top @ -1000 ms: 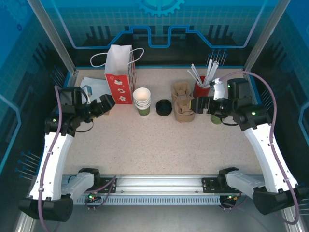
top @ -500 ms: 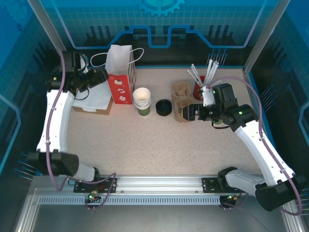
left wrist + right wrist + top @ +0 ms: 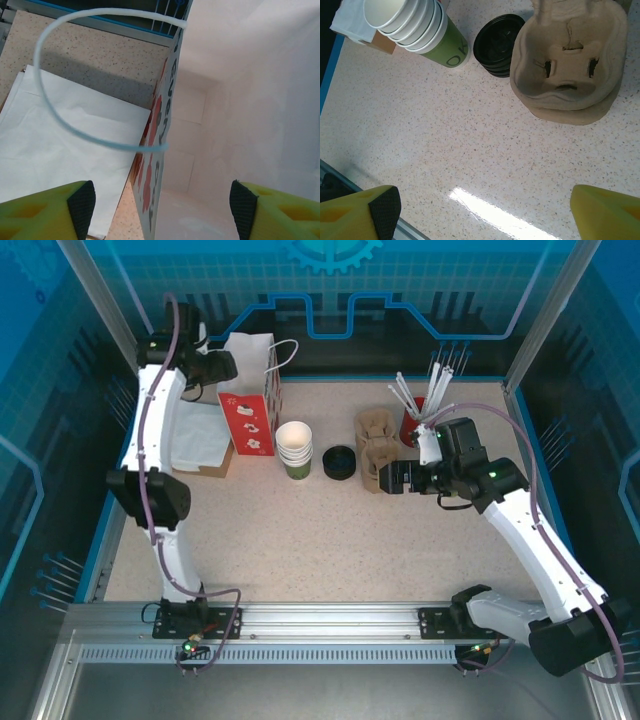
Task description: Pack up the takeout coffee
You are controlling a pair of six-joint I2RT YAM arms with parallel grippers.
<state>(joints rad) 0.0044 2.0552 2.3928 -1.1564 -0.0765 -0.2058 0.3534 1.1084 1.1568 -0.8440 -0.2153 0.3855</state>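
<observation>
Left pincer point(image 3: 161, 202): released, astride the bag's point(image 3: 240, 100) printed wall, upper left of the top view.
Right pincer point(image 3: 485, 207): released over bare table point(image 3: 445, 150), beside the tray point(image 3: 570, 60).
Coffee: cannot tell where.

Green cup point(image 3: 629, 3), barely visible beside carrier point(image 3: 570, 55)

Along the back, left to right: paper sheets point(image 3: 200, 438) on a box point(image 3: 195, 469), bag point(image 3: 248, 405) just beside them with the left gripper point(image 3: 224, 368) over its mouth, cup stack point(image 3: 294, 450), lids point(image 3: 339, 462), carriers point(image 3: 374, 440), and straws point(image 3: 409, 395) in a cup point(image 3: 413, 426) behind the carriers' right side.
</observation>
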